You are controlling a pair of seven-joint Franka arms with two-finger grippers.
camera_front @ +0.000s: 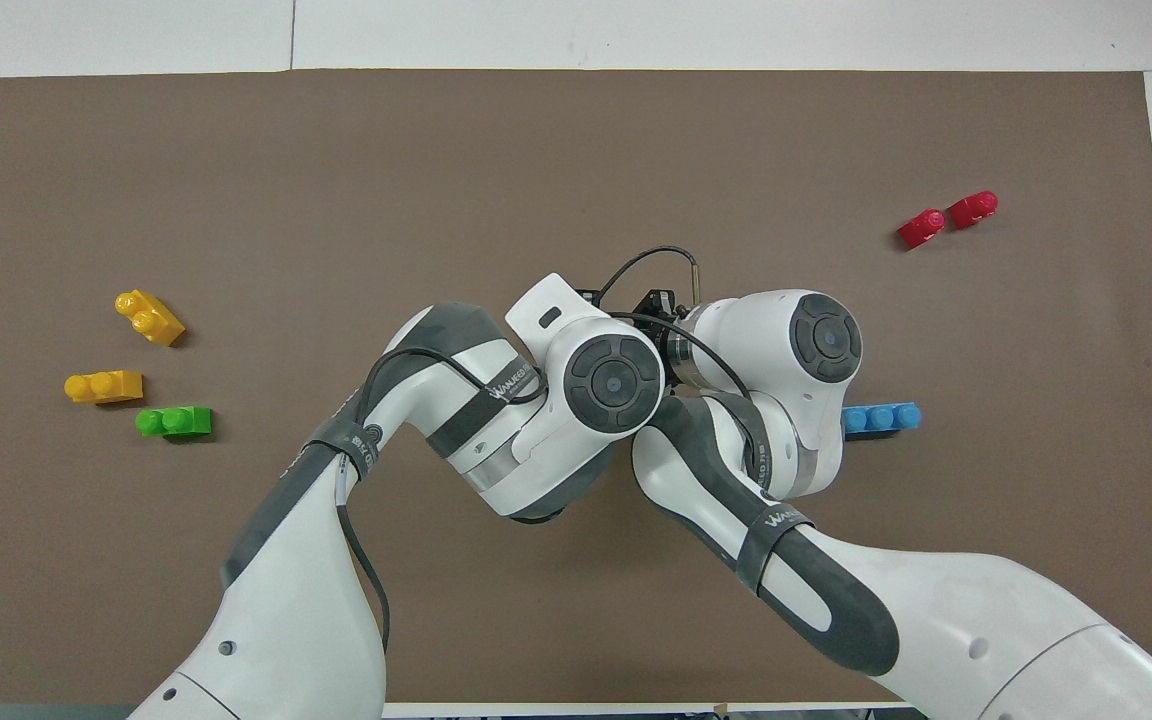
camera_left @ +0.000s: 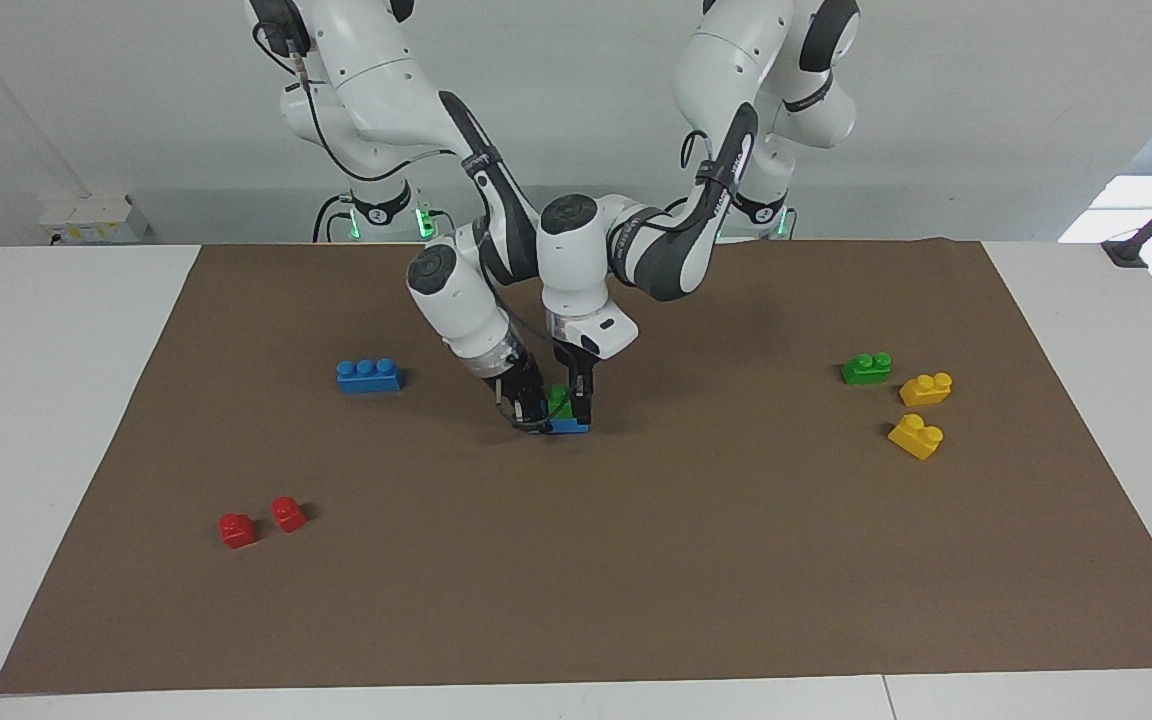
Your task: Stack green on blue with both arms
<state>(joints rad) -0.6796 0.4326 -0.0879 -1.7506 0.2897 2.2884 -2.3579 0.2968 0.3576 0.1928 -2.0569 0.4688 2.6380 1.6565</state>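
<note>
Facing view puts a green two-stud brick [camera_left: 560, 400] on top of a blue three-stud brick [camera_left: 569, 425] near the middle of the worktop [camera_left: 636, 560], the blue one lying on the brown mat. Both claws meet at this pair. The left claw [camera_left: 579, 398], pointing straight down, has its fingers at the green brick; whether they pinch it I cannot tell. The right claw [camera_left: 526, 408] comes in tilted beside it at the blue brick's end toward the right arm; its fingers' state I cannot tell either. From the overhead view both wrists cover the pair completely.

A second blue three-stud brick [camera_left: 368, 375] lies on the mat toward the right arm's end, slightly nearer the robots than the stacked pair, and apart from it. Two red one-stud bricks [camera_left: 261, 521] sit close together toward the corner at the right arm's end farthest from the robots.

Toward the left arm's end lies a second green two-stud brick [camera_left: 866, 368], with two yellow two-stud bricks [camera_left: 921, 412] just beside it, closer to that edge.
</note>
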